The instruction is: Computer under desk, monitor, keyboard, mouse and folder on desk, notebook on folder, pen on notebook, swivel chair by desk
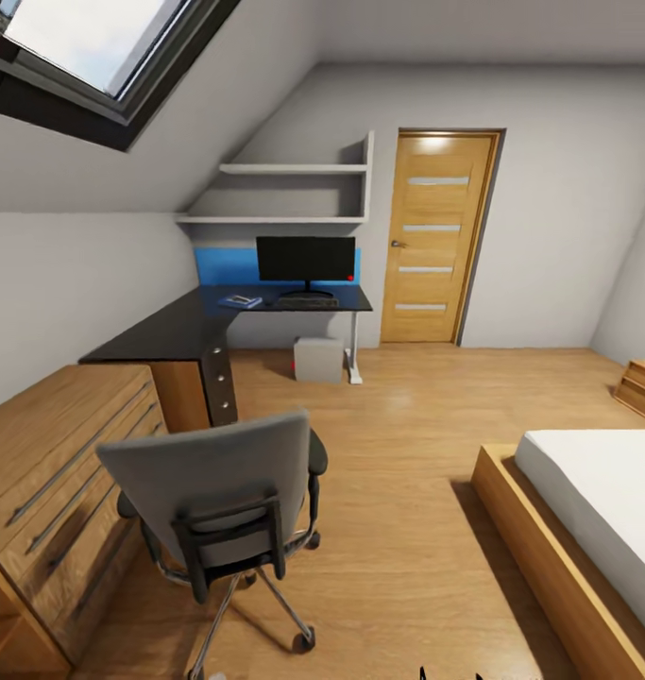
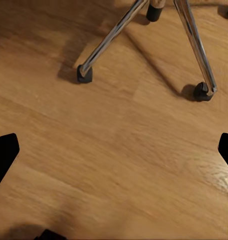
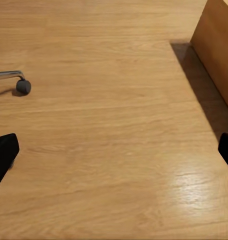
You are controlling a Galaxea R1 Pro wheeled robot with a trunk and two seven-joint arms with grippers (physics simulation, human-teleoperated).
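Note:
The swivel chair [image 1: 218, 486] stands in the foreground with its grey back toward me, hiding its seat. Farther off is the black L-shaped desk [image 1: 171, 331] with the monitor [image 1: 306, 259] on it and the keyboard [image 1: 306, 303] in front of the stand. A flat blue folder [image 1: 239, 301] lies on the desk left of the keyboard; what lies on it is too small to tell. The pale computer [image 1: 318, 359] stands under the desk. My left gripper [image 2: 114, 155] hangs open over the floor near the chair's chrome legs [image 2: 109, 40]. My right gripper [image 3: 114, 152] is open over bare floor.
A light-wood drawer chest [image 1: 58, 472] stands left of the chair. A bed with a wooden frame [image 1: 549, 557] fills the right; its frame [image 3: 216, 45] shows beside my right gripper. A chair castor [image 3: 23, 86] is nearby. A wooden door [image 1: 437, 236] is behind the desk's right end.

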